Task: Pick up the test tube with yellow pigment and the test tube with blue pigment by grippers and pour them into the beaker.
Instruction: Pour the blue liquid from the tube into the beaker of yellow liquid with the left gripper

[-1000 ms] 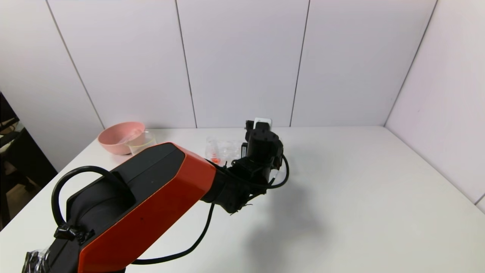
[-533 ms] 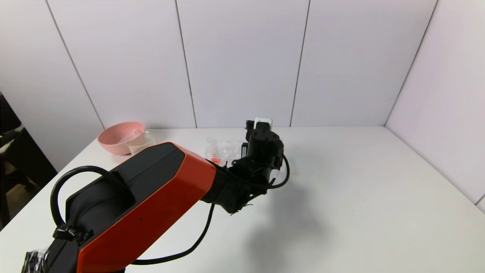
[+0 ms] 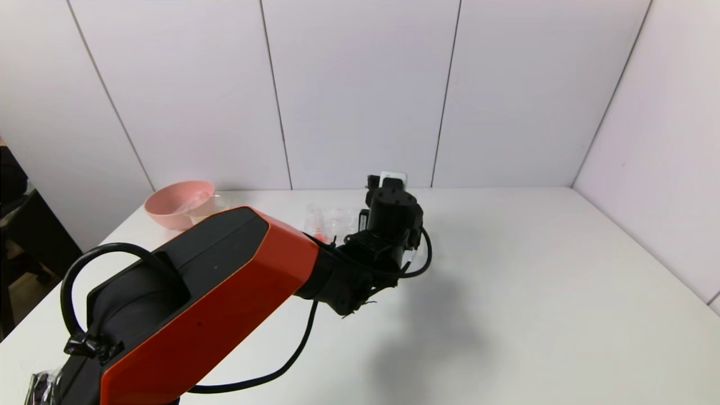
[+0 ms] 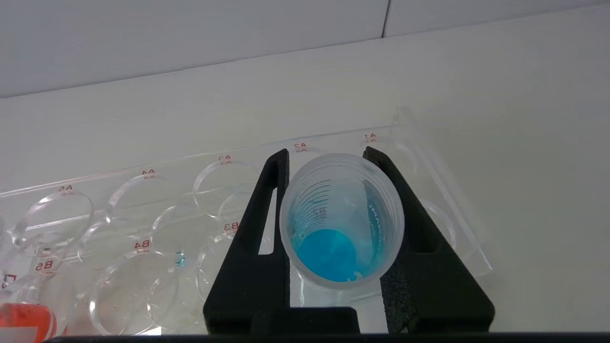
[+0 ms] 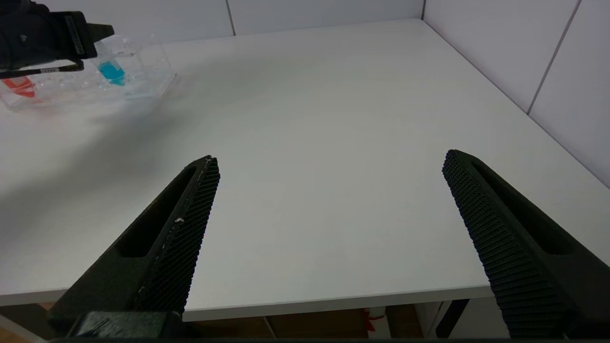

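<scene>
My left gripper (image 4: 326,152) is shut on the test tube with blue pigment (image 4: 340,224), one finger on each side. The tube stands upright in the clear rack (image 4: 143,214), with blue liquid at its bottom. The right wrist view shows the tube (image 5: 110,71) held by that gripper, its lower end still in the rack (image 5: 71,81). In the head view the left wrist (image 3: 391,211) hides the tube. My right gripper (image 5: 330,157) is open and empty over the table's near edge. The beaker (image 3: 209,203) stands by the pink bowl, partly behind my orange arm. The test tube with yellow pigment is out of view.
A tube with orange-red liquid (image 4: 26,321) stands in the rack's other end. The pink bowl (image 3: 177,202) sits at the table's far left. The orange left arm (image 3: 225,292) crosses the left half of the table. Walls close the back and right.
My left arm and wrist have risen slightly, carrying the blue tube upward in the rack. Nothing else has moved.
</scene>
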You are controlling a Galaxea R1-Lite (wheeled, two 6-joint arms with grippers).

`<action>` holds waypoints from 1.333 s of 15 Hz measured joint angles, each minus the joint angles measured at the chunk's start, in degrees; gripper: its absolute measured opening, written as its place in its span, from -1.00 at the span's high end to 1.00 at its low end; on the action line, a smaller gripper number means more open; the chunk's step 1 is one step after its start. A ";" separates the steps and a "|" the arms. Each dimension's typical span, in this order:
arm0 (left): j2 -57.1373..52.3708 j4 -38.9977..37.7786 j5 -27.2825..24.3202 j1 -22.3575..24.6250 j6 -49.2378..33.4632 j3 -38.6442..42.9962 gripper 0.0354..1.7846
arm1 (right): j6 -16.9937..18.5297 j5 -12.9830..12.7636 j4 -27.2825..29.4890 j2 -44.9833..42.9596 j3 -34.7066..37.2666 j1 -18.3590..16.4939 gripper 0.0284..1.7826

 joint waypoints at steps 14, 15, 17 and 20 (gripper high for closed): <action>-8.66 2.82 1.56 -2.73 3.75 0.98 0.44 | -0.02 0.00 -0.02 0.00 0.00 0.00 -0.92; -9.02 2.80 1.49 -2.78 4.19 0.89 0.44 | -0.02 0.02 -0.02 0.00 0.00 -0.02 -0.92; -9.87 3.02 1.43 -2.82 5.16 0.85 0.44 | -0.02 0.00 -0.02 0.00 0.00 0.00 -0.92; -11.64 3.66 1.48 -2.79 5.95 0.85 0.44 | 0.00 0.00 -0.02 0.00 0.00 0.00 -0.92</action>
